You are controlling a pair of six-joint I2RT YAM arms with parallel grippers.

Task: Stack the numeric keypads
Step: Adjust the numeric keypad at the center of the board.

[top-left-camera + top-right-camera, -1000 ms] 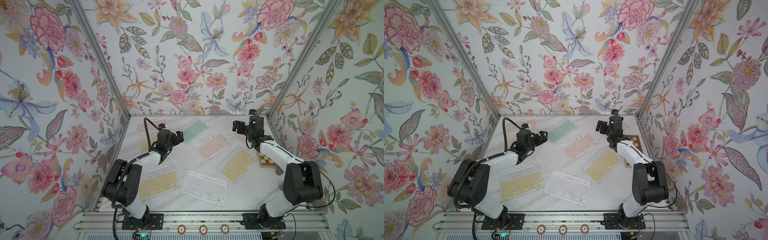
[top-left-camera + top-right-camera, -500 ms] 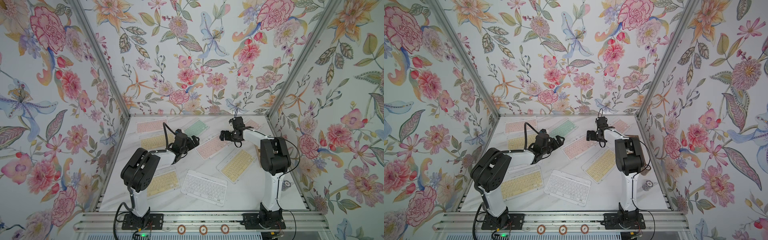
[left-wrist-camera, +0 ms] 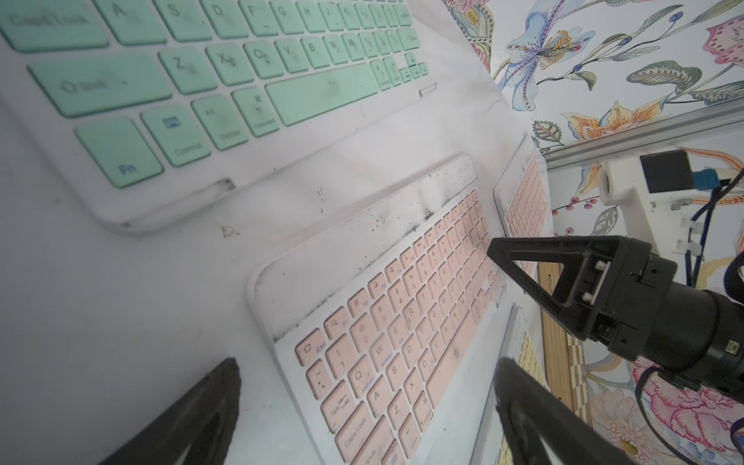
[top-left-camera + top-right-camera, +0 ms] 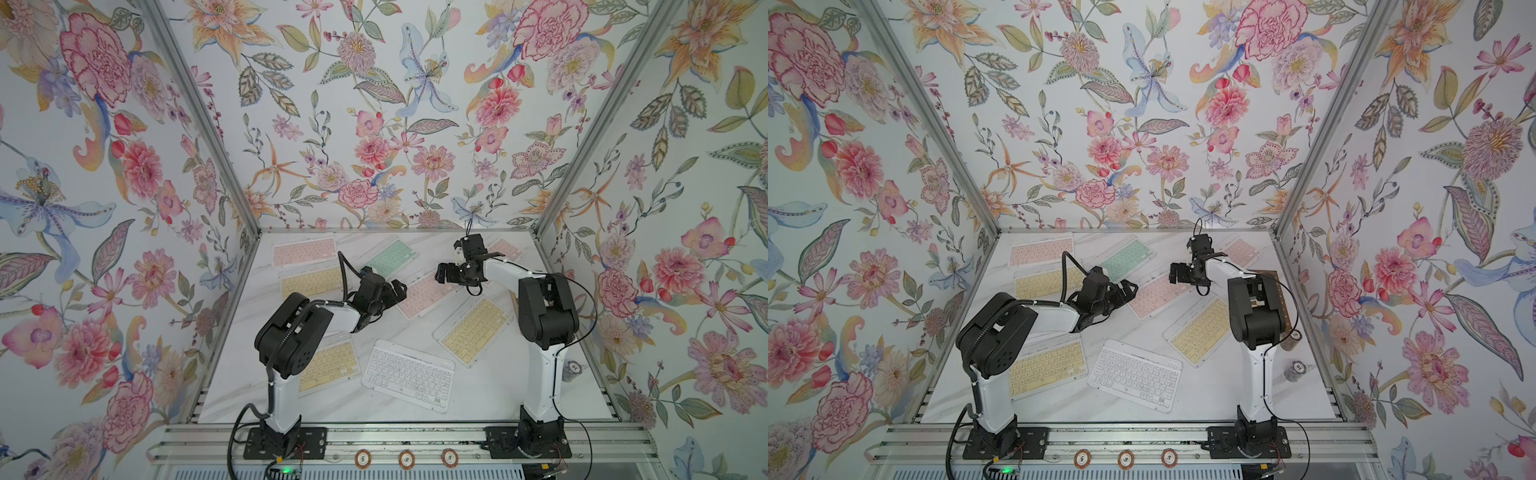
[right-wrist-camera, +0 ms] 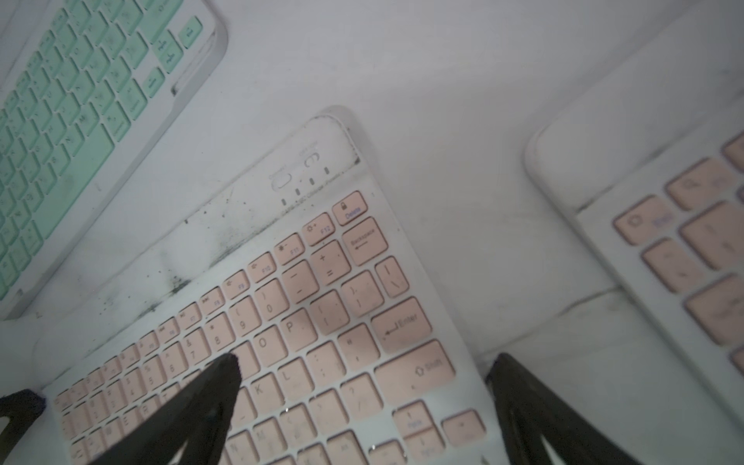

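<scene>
Far left on the marble counter (image 4: 490,395), the back-left pink keypad (image 4: 303,251) lies by the wall, the rear yellow keypad (image 4: 309,281) just in front of it, and the front yellow keypad (image 4: 332,368) partly under the left arm. The left tool (image 4: 400,293), spread wide and gripping nothing, hangs at the left end of the centre pink keypad (image 4: 430,295). The mint-green keypad (image 4: 392,255) lies behind, the white keypad (image 4: 407,374) in front. The right tool (image 4: 442,274), wide open and empty too, straddles the opposite end, one finger (image 5: 209,394) above the keys. Further right lie the right yellow keypad (image 4: 473,326) and the back-right pink keypad (image 4: 505,249).
</scene>
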